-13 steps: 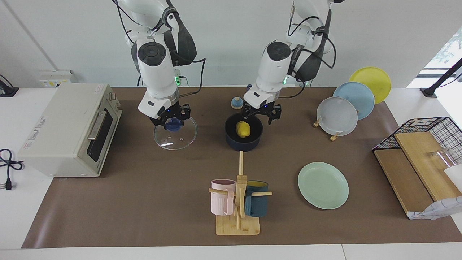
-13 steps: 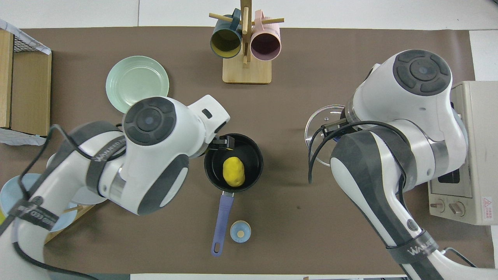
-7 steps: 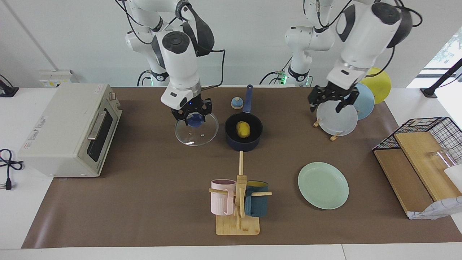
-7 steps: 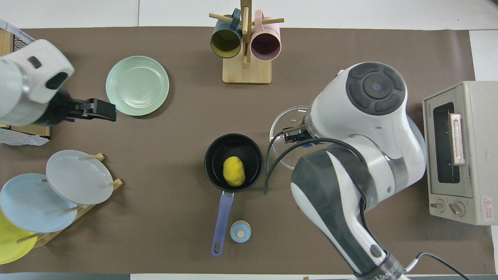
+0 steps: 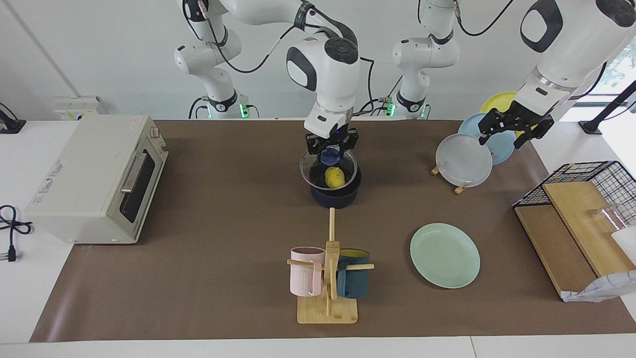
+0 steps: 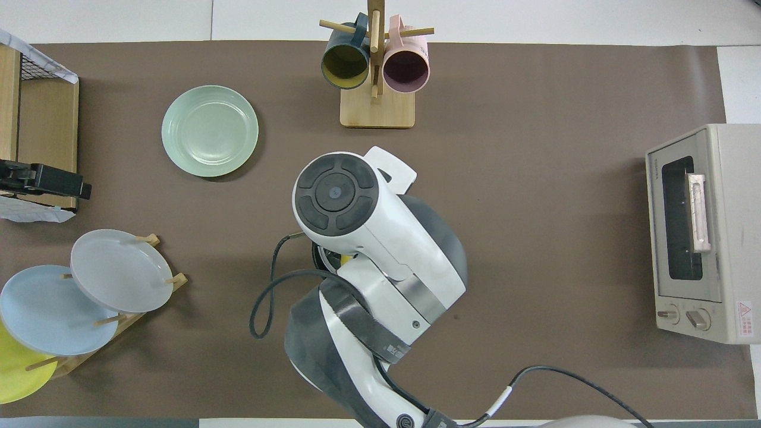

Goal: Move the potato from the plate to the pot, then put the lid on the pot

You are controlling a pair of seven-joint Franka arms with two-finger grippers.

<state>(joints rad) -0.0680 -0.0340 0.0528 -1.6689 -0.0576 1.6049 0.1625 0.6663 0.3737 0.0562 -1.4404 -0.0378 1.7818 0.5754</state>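
The yellow potato [image 5: 334, 177] lies inside the dark navy pot [image 5: 336, 198] at mid-table, seen through the glass. My right gripper [image 5: 330, 149] is shut on the blue knob of the clear lid [image 5: 318, 178], holding it slightly tilted right over the pot's mouth; I cannot tell whether it touches the rim. In the overhead view the right arm hides pot and lid. The mint-green plate [image 5: 444, 255] [image 6: 210, 131] sits bare, farther from the robots, toward the left arm's end. My left gripper [image 5: 515, 130] hangs open near the plate rack, holding nothing.
A toaster oven [image 5: 94, 179] stands at the right arm's end. A wooden mug tree [image 5: 328, 278] with two mugs is farther out than the pot. A rack of plates [image 5: 464, 160] and a wire basket with wooden boards [image 5: 581, 199] fill the left arm's end.
My right gripper has carried the lid from nearer the oven across to above the pot. My left arm has swung away from the pot to near the plate rack.
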